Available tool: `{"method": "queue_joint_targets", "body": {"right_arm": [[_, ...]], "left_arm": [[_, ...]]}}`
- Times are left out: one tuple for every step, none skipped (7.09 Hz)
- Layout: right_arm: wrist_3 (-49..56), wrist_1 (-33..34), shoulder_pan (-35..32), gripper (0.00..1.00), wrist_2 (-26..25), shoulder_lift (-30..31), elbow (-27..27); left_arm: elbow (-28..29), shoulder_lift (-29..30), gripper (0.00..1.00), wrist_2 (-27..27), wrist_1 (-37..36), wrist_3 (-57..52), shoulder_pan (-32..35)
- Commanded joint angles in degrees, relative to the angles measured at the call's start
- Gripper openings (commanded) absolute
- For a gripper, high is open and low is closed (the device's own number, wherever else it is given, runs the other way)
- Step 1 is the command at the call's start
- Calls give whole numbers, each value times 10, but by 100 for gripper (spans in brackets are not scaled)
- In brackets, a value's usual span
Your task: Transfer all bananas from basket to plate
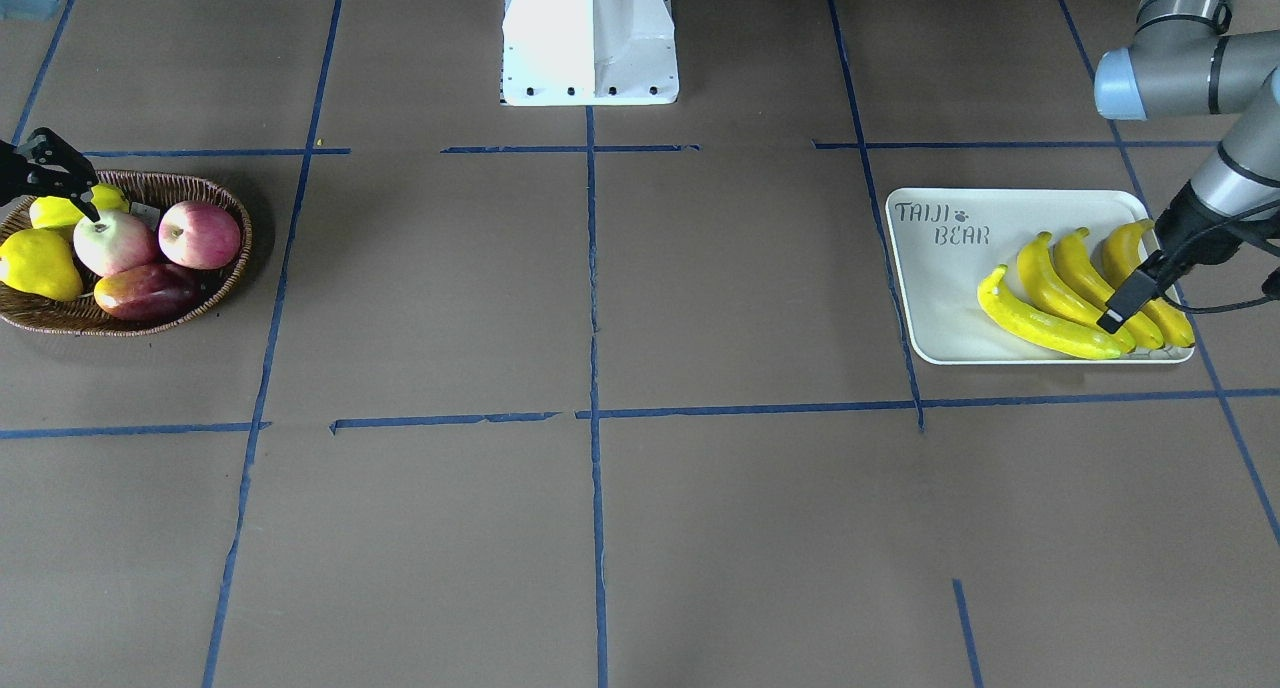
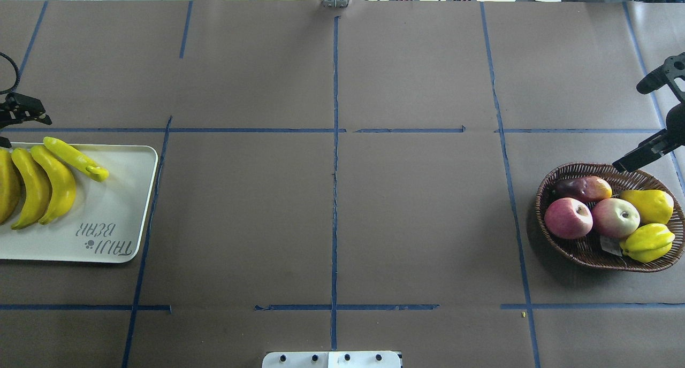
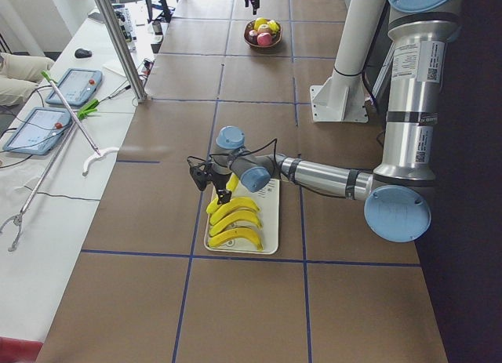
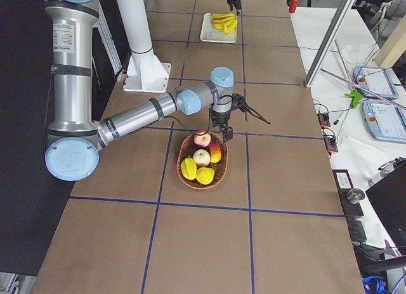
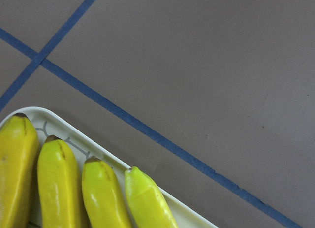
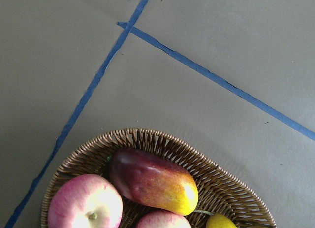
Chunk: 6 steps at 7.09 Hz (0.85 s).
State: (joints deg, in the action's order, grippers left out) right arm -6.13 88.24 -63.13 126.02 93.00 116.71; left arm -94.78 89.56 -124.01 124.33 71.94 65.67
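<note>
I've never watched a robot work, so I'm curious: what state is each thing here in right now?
Bananas: four, lying side by side on the plate.
Plate: holding all four bananas.
Basket: no bananas; two apples, a mango and two yellow fruits inside.
Left hand: open, empty, above the bananas.
Right hand: open, empty, over the basket's edge.

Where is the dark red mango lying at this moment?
In the overhead view the mango lies in the basket on the table's right side, by the basket's far rim, just behind the red apple.
</note>
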Motion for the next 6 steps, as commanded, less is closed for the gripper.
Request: {"method": "queue_joint_targets", "body": {"right_arm": [[8,1,-22,100,0,17,0],[25,3,-47,100,0,39,-1],[47,6,-70,100,3,46,-2],[80,7,-105,100,42,50,-20],[134,7,-144,100,77,50,-48],[162,8,-165,100,78,50,-65]], "left_arm": [[0,-27,100,-74,-4,-166,69],[0,-46,100,-77,-10,-303,98],[1,-55,100,-77,-31,-420,118],[-1,-54,100,-77,-84,-539,143],[-1,-54,100,-76,-144,-661,170],[-3,-48,100,-77,-211,-754,196]]}}
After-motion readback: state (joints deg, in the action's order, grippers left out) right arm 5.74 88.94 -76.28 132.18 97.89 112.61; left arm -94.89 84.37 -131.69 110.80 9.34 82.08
